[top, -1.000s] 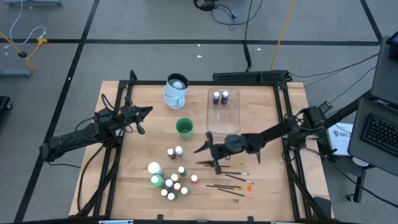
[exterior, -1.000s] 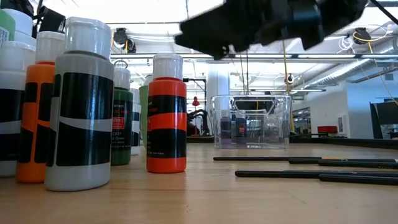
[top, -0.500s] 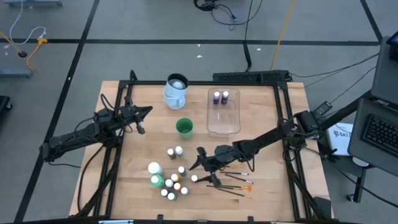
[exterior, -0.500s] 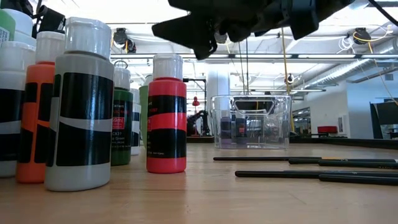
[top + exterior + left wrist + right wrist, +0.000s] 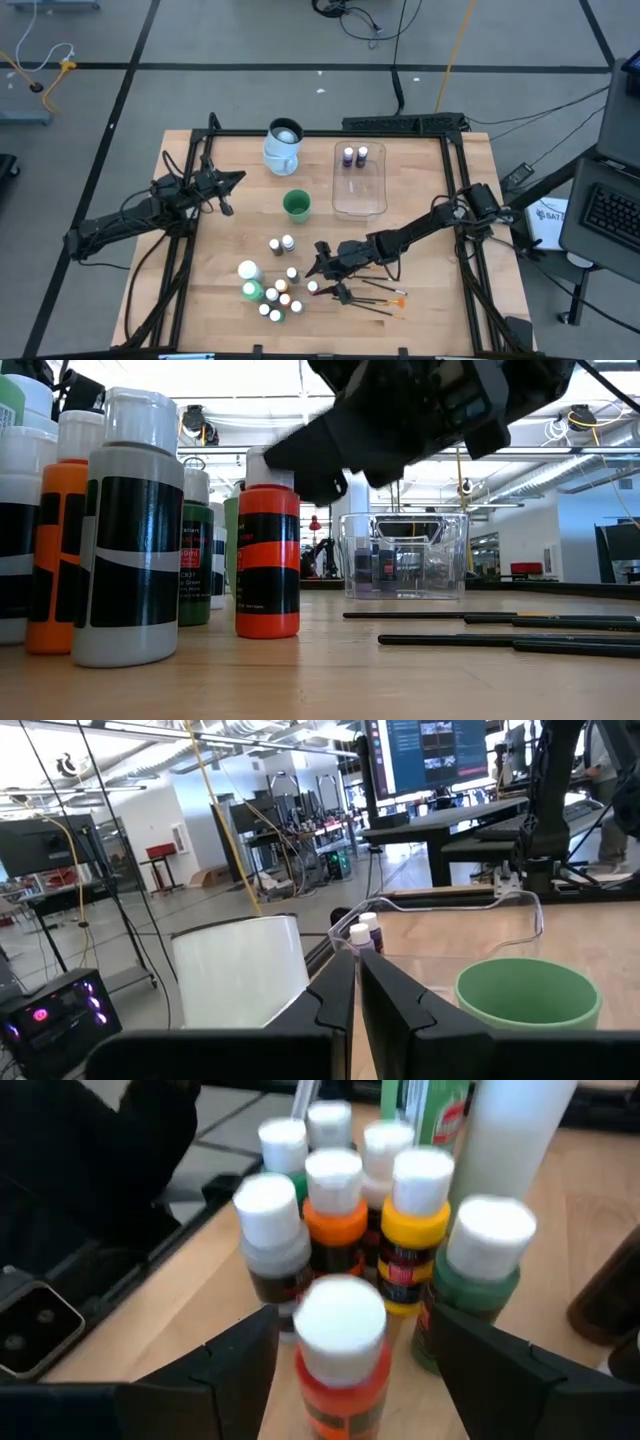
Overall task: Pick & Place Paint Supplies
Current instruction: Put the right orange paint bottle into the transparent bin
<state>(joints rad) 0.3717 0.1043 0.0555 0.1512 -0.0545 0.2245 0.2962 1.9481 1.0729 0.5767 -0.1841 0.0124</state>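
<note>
My right gripper is open and low over the near middle of the table. In the right wrist view its fingers stand on either side of a red paint bottle with a white cap, with a gap on both sides. That red bottle stands upright on its base at the right edge of a cluster of small bottles. Two larger white and green bottles stand at the cluster's left. Thin dark brushes lie flat to the right. My left gripper waits shut at the table's left.
A clear tub holding two purple bottles sits at the far right. A green cup and a pale-blue jug stand at the far middle. Two more small bottles stand apart mid-table. Bare wood lies left of the cluster.
My right gripper has moved from just near the tub toward the table's near edge and down, ending with its open fingers around the red bottle at the cluster's right edge. The bottles and brushes have stayed where they were.
</note>
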